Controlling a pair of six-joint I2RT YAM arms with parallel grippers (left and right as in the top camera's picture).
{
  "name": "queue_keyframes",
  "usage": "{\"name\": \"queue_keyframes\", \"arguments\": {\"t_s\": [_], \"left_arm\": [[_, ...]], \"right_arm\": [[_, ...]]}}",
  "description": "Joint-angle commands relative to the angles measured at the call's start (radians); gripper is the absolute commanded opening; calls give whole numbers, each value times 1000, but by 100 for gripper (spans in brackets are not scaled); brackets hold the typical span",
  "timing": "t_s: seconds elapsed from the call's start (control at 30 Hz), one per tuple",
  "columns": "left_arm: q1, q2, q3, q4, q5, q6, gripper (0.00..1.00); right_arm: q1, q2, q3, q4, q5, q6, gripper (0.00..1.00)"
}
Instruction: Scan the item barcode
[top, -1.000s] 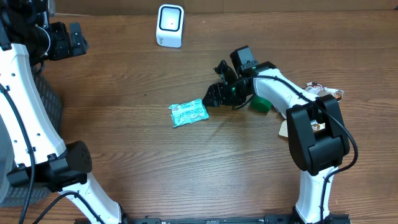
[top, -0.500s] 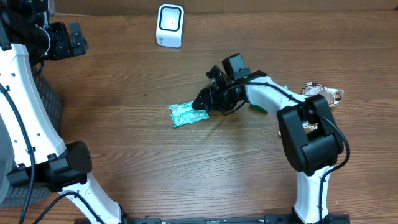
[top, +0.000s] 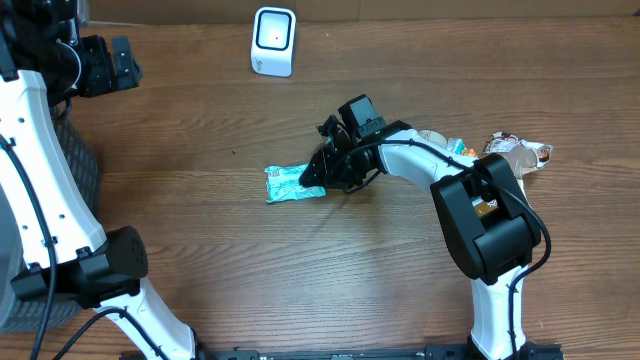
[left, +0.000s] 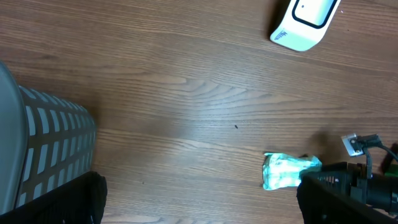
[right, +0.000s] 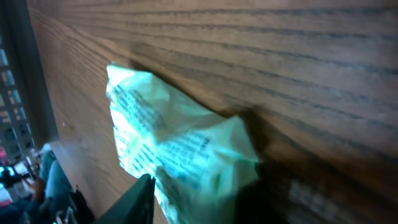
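A crumpled mint-green packet with printed text lies flat, well apart from the upright white scanner.

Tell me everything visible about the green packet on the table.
The green packet is a small, crinkled, plastic-looking wrapper, mint green with white patches and dark print. It lies on the wooden table near its middle. The right end effector is at the end of it nearer that arm; a grip cannot be confirmed.

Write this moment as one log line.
phase: pickup | right tool: at green packet, grip unclear | left tool: open, empty | scanner: not reached
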Motion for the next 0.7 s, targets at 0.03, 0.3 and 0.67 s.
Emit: {"name": "queue_keyframes", "arguments": {"t_s": [0.03,0.3,0.67], "left_arm": [[-3,-13,14,1,1,12,100],[-3,-13,14,1,1,12,100],[-3,-13,14,1,1,12,100]], "right_arm": [[3,15,-10,16,1,18,26],[2,15,-10,24,0,18,4],[-20,-6,-6,19,-135,3,4]]}}
